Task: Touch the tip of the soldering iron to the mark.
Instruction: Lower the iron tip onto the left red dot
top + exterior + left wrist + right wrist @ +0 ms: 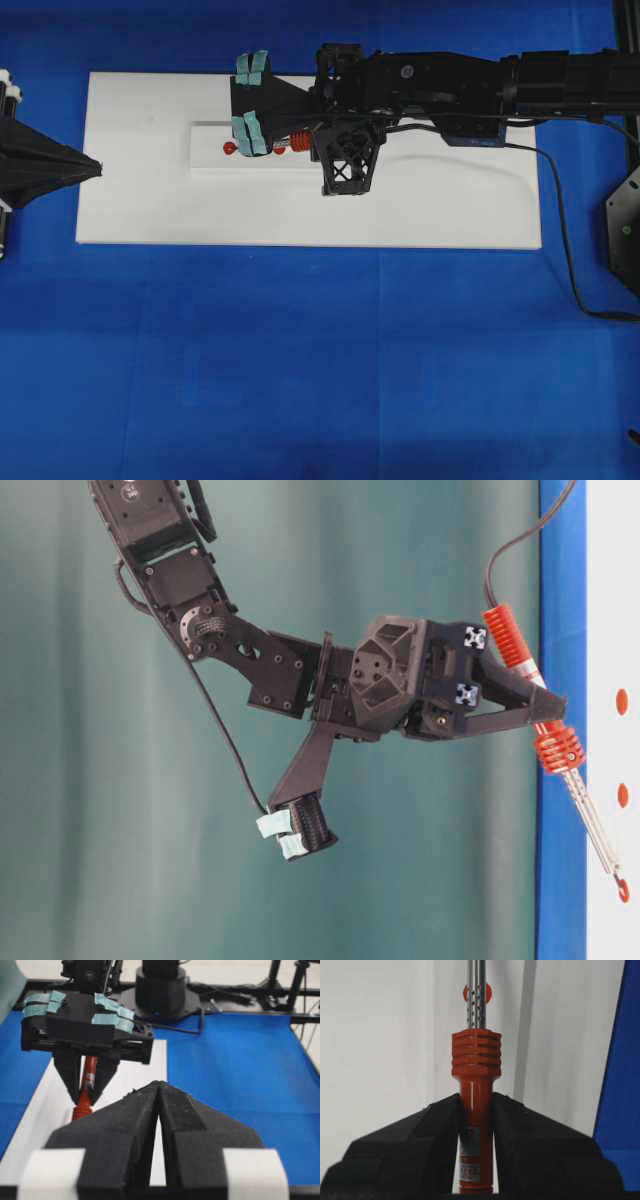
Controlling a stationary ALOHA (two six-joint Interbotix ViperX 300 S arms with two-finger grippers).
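Right gripper [477, 1110] is clamped on the iron [476, 1080], fingers [415, 1140] pinching the smooth red handle just behind the ribbed collar. Cord [560, 230] trails off the back end toward the right edge of the table [300, 350]. From the side view the iron [548, 742] is tilted, shaft angled down at the board, and the tip [621, 888] looks like it's right at the surface, can't tell if it actually touches.

White board [150, 200] lies across the far half of the blue table, with a smaller white slab [210, 160] on top near its far edge. Overhead shows a red mark [229, 148] on the slab, just past the gripper, another red dot partly hidden under it. Wrist view has a red dot [487, 992] right behind the perforated shaft.

Left gripper [97, 168] sits at the left edge of the board, fingers [125, 1140] pressed together, holding nothing, well apart from the iron
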